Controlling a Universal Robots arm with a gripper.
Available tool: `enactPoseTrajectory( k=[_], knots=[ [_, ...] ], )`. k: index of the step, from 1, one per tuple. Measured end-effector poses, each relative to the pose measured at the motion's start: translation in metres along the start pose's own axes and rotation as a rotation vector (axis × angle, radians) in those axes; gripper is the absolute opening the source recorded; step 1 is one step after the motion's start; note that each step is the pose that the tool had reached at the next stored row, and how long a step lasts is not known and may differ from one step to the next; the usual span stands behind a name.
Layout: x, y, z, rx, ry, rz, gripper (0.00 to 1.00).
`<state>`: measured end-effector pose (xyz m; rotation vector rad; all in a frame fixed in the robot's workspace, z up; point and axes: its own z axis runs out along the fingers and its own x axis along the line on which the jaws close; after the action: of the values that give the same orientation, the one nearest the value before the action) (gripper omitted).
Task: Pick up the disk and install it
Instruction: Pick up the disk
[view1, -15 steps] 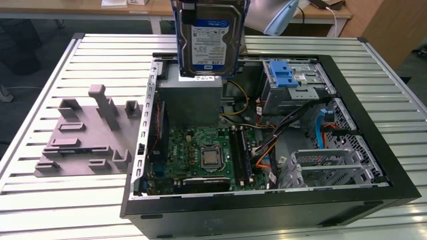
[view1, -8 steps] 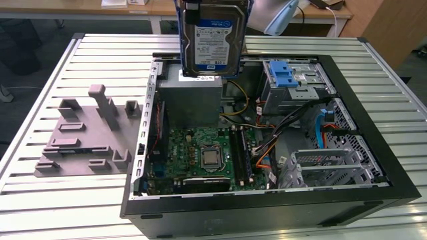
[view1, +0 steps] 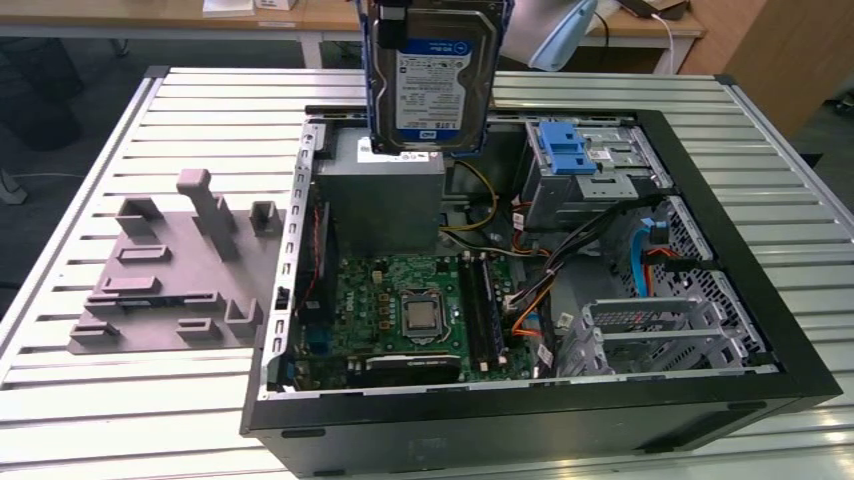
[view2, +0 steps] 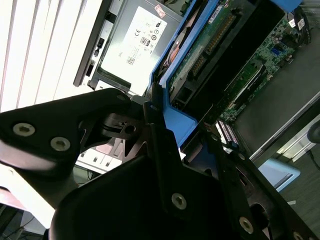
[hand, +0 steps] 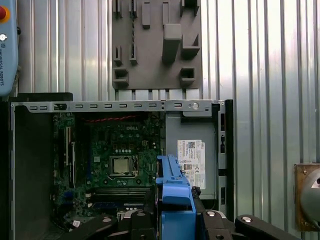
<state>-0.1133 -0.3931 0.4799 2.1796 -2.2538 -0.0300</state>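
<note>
below our gripper (hand: 174, 223), clenched on the upright disk (view1: 434, 75), we see the grey power supply (view1: 380, 200) and motherboard (view1: 400, 300) in the open case (view1: 534, 425), the drive cage (view1: 577, 160) off to one side.

Exterior view: even, diffuse light from above is recorded. The ribbed silver metal counter (view1: 147, 130) is brightly lit, with a pale sheen along its slats. The inside of the open black computer case (view1: 534, 435) is held in shade, and the green motherboard (view1: 400, 300) is seen dimly. Short, soft shadows are cast by the grey plastic fixture block (view1: 160, 290). A faint sheen is carried by the flat silver disk with a blue-and-white label (view1: 430, 85).

Second wrist view: the counter slats (view2: 30, 45) are washed out to white. The black hand (view2: 175, 125) is rendered as a dark, soft-edged mass with dull highlights.

First wrist view: the light is flat. Streaks of glare are noted down the counter (hand: 260, 75), and the white sticker (hand: 191, 162) is bright against the dim case interior.
</note>
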Motion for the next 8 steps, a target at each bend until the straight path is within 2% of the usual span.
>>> enactPoseTrajectory(
  k=[8],
  knots=[
    [0.0004, -0.0018, -0.0001, 0.0000, -0.0001, 0.006, 0.37]
  ],
)
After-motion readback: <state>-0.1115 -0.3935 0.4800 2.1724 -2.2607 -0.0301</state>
